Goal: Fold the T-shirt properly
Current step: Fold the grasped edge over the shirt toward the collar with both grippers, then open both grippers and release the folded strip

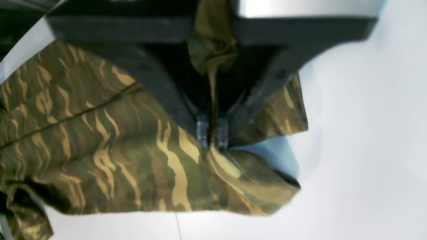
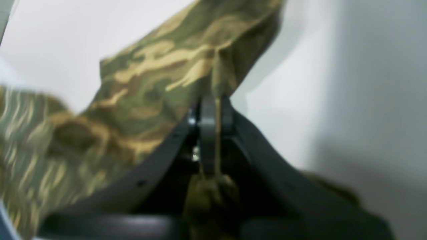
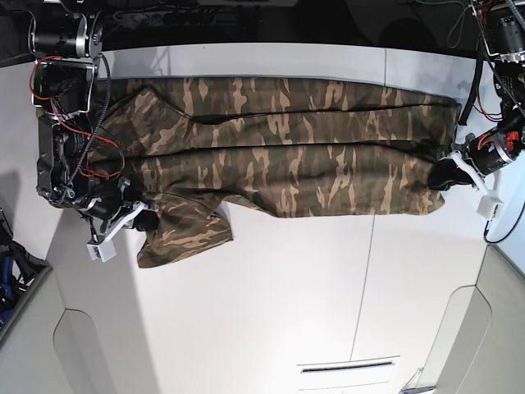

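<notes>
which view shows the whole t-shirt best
The base view: the T-shirt lies stretched across the table between both claws. The wrist views show only bunched camouflage cloth clamped in the left claw and right claw.

The T-shirt [image 1: 110, 150] runs off the left edge of the left wrist view, and its bunched cloth hides part of the left gripper [image 1: 212, 135]. In the right wrist view the right gripper [image 2: 213, 113] is blurred, its base cut off at the bottom edge.
</notes>
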Controlling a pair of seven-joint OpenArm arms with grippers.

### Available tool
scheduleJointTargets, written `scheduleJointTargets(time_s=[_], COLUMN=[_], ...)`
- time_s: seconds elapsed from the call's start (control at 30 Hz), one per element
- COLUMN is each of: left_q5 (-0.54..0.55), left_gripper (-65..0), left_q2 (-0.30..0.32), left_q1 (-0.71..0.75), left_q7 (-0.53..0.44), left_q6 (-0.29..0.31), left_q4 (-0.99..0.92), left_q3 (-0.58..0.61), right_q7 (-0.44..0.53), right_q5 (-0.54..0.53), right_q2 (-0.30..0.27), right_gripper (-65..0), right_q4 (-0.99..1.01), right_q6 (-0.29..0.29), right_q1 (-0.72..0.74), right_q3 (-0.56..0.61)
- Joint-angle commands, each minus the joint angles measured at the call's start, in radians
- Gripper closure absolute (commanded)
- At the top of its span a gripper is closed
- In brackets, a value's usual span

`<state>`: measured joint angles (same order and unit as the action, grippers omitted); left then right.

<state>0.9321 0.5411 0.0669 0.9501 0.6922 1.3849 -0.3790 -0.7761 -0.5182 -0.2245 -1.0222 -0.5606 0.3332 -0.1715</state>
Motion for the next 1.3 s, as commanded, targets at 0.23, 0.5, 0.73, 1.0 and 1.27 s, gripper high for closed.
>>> scheduleJointTargets(time_s=[0.23,0.5,0.73,1.0,1.27], left_q5=[0.021,0.037,0.036,0.029,0.029], left_gripper=[0.0,0.0,0.0,0.0,-19.4], left_q2=[0.024,0.024,0.024,0.024,0.023], left_q1=[0.078,0.209,0.291,0.322,0.321], left_q7=[0.004,0.053,0.053,0.077,0.098], left_q6=[0.006,0.006,0.006,0.006,0.006], left_q4=[0.221,0.351,0.432,0.432,0.431], left_q3=[-0.035,-0.176,-0.177,-0.177,-0.177], right_q7=[-0.041,-0.119,-0.175,-0.160,-0.117], right_q5=[-0.126,-0.256,-0.369,-0.339,-0.248], right_q2=[-0.076,-0.080,-0.080,-0.067,-0.042], right_gripper=[0.0,0.0,0.0,0.0,-20.6], right_q4=[-0.391,-0.621,-0.665,-0.664,-0.660], right_q6=[-0.021,-0.031,-0.034,-0.037,-0.026], right_q1=[-0.195,-0.385,-0.473,-0.581,-0.608], right_q3=[-0.106,-0.264,-0.345,-0.353,-0.353])
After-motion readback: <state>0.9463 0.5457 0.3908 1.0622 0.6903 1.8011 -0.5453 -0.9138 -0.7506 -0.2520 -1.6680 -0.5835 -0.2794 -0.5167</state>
